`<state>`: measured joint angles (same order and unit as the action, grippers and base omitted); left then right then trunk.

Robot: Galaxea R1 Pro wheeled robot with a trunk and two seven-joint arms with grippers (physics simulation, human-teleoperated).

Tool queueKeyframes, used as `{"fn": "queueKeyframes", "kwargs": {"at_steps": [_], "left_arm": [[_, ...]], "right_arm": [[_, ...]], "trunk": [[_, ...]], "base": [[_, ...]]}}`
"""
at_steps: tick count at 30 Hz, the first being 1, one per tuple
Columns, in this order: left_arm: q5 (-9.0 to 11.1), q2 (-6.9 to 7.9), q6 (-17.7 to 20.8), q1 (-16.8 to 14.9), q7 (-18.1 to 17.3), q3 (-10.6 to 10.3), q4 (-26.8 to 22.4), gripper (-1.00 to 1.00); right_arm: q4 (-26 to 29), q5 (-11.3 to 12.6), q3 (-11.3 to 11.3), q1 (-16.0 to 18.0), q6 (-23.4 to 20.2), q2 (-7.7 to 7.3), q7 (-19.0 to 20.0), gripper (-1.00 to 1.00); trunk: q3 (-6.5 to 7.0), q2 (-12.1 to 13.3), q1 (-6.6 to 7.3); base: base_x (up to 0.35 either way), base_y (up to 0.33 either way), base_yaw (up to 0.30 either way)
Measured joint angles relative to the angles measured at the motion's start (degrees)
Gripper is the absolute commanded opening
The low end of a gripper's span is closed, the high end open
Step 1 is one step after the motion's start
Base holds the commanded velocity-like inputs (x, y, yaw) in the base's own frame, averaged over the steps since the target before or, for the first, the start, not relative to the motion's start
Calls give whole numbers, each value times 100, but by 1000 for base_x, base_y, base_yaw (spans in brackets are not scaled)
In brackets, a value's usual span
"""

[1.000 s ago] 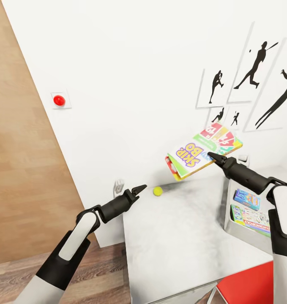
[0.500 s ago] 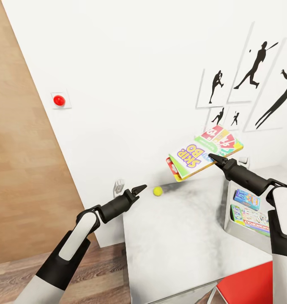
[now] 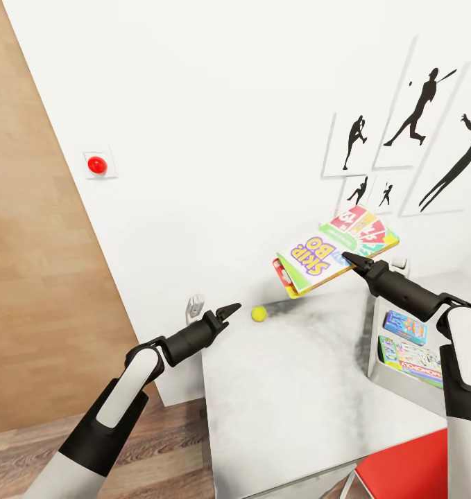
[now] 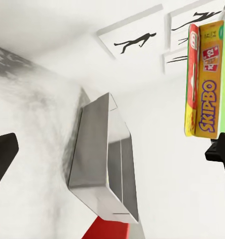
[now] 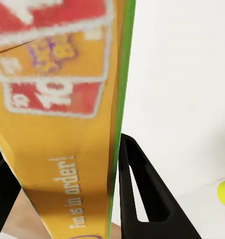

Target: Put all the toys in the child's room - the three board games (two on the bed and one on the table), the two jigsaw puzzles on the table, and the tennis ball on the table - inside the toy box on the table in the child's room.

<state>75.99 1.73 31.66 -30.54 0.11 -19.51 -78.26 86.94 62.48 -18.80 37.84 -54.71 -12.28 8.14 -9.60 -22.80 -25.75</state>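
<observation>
My right gripper (image 3: 345,258) is shut on the edge of the colourful Skip-Bo board game (image 3: 334,251), holding it tilted in the air above the table's far side. The right wrist view shows the Skip-Bo board game (image 5: 67,124) clamped between both black fingers (image 5: 142,189). The yellow tennis ball (image 3: 259,314) lies on the white table (image 3: 290,388) near the wall. My left gripper (image 3: 229,310) hovers open just left of the ball. The grey toy box (image 3: 395,384) stands at the table's right with two game boxes (image 3: 412,360) inside.
A red chair (image 3: 408,471) sits under the table's near right corner. The white wall behind carries a red button (image 3: 96,165) and black silhouette posters (image 3: 415,118). A wooden door panel (image 3: 34,277) rises at the left.
The right gripper has shifted slightly right and down with the Skip-Bo game, then held still. The left arm and the ball have not moved.
</observation>
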Motion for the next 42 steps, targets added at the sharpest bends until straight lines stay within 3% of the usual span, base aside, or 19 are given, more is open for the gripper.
{"fn": "queueKeyframes", "kwargs": {"at_steps": [9,15,20,32,42], "left_arm": [[-38,26,23,-9,-30,9,-31,100],[-130,62,75,-9,-51,36,-149,100],[-158,73,100,-11,-61,45,-187,100],[-169,79,124,-15,-73,38,-206,100],[-175,80,94,-8,-67,53,-207,100]], "right_arm": [[64,-22,-64,-62,-18,12,-58,-100],[89,-59,-258,-255,-42,-182,-121,-100],[95,-86,-406,-392,-53,-251,-143,-100],[105,-28,-438,-433,-60,-283,-146,-100],[107,0,-447,-437,-62,-295,-132,-100]], "trunk": [[0,-1,-1],[0,0,-2],[0,1,-2],[30,1,-2],[32,0,0]], "base": [[-20,-14,0],[-169,-112,0],[-227,-150,-5],[-237,-180,-53],[-74,-94,20]]}}
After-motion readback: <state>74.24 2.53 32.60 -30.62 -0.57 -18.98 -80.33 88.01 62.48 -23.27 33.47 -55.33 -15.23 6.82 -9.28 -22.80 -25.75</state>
